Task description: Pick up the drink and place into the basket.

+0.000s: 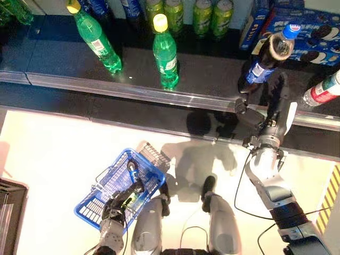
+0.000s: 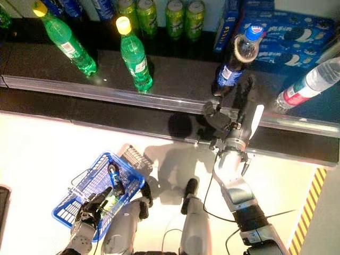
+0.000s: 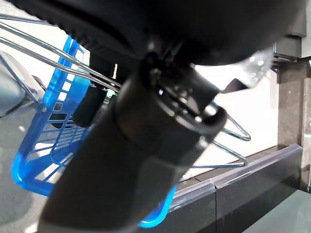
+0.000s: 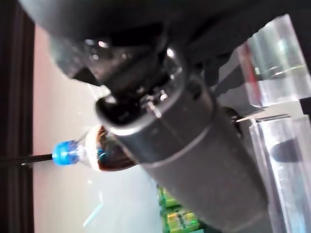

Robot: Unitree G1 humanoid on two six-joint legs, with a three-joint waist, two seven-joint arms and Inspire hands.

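**Cola bottle at the shelf edge, blue basket low on the left**

Shelf of dark, glossy material [image 1: 69,58] across the top of the head views, edged by a clear plastic strip [image 1: 133,91]; pale floor [image 1: 48,159] below it. Yellow-and-black striped floor tape [image 1: 330,199] at the far right.

Upright on the shelf: two green plastic soda bottles with yellow caps [image 1: 166,53], a row of green cans [image 1: 202,16] behind them, blue biscuit boxes [image 1: 319,40] at the right, and a clear water bottle with a red label [image 1: 325,89], cut off by the frame edge.

Dark cola bottle with a blue cap and blue label [image 1: 265,61] upright at the shelf front, right hand [image 1: 276,106] raised just beside and below it. Fingers [image 1: 277,95] extended upward alongside the bottle's lower part; thumb [image 1: 244,109] spread to the other side; contact impossible to confirm, since the right wrist view is mostly filled by the hand itself, with only the bottle's neck and cap showing past it.

Blue plastic basket with wire handles [image 1: 106,204] on the lower left, left hand [image 1: 119,204] curled around a handle. Inside the basket: a small dark cola bottle with a blue label.
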